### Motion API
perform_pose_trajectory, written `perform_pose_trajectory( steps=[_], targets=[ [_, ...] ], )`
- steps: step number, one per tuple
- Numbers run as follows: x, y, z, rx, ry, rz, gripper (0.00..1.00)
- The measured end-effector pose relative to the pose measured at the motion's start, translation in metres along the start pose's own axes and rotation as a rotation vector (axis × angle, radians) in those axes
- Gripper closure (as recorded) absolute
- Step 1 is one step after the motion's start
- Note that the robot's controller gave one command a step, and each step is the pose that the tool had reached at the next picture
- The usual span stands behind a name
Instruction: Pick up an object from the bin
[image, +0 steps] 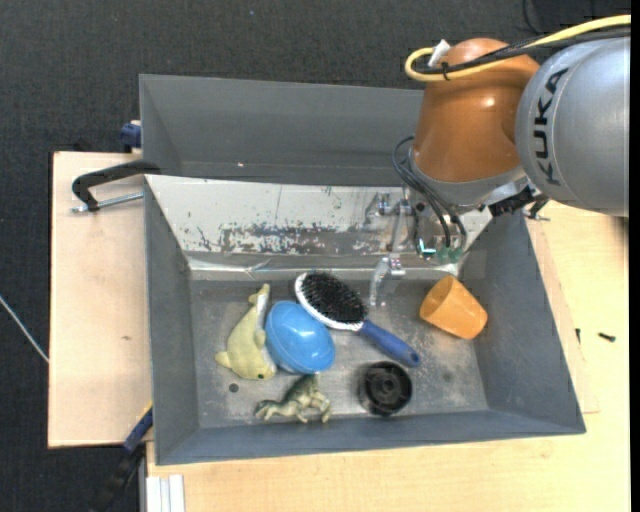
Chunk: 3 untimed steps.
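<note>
The bin (168, 330) holds six loose things, one of each kind, spread singly over its floor. One brush (330, 299) (black bristles in a white oval head, blue handle) lies slantwise near the middle, with its head toward the back-left and its handle running toward the front-right. One blue egg (298, 337) lies just left of the brush, at the lower edge of the head; whether the two touch cannot be told. One pale yellow seal toy (247, 343) lies against the egg's left side. One small dinosaur (296, 404) (greenish-tan) lies in front of the egg, near the front wall. One black round cap (385, 388) sits just in front of the end of the brush handle. One orange cup (454, 308) lies tipped over on the right, apart from the others and by the right wall.

The arm (590, 110) comes in from the right, with its orange cover (468, 110) above the bin's back-right corner. The gripper (383, 288) hangs low by the back wall, between the brush head and the cup, just right of the head. The brush is the thing nearest to it, and the cup is a little farther off on its other side. Whether the gripper is spread or closed cannot be made out (its metal blends with the shiny back wall).
</note>
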<state>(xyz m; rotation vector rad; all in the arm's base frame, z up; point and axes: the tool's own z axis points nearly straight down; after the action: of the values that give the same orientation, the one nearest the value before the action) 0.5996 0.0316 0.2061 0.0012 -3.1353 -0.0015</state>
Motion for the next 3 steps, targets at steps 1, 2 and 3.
perform_pose_trajectory(
  steps=[1, 2, 3],
  targets=[
    [-0.002, 0.029, 0.133, -0.002, -0.013, 0.024, 0.0],
    [-0.004, 0.029, 0.13, -0.002, -0.021, 0.025, 1.0],
    [0.02, 0.024, 0.018, -0.002, -0.018, 0.091, 1.0]
  ],
)
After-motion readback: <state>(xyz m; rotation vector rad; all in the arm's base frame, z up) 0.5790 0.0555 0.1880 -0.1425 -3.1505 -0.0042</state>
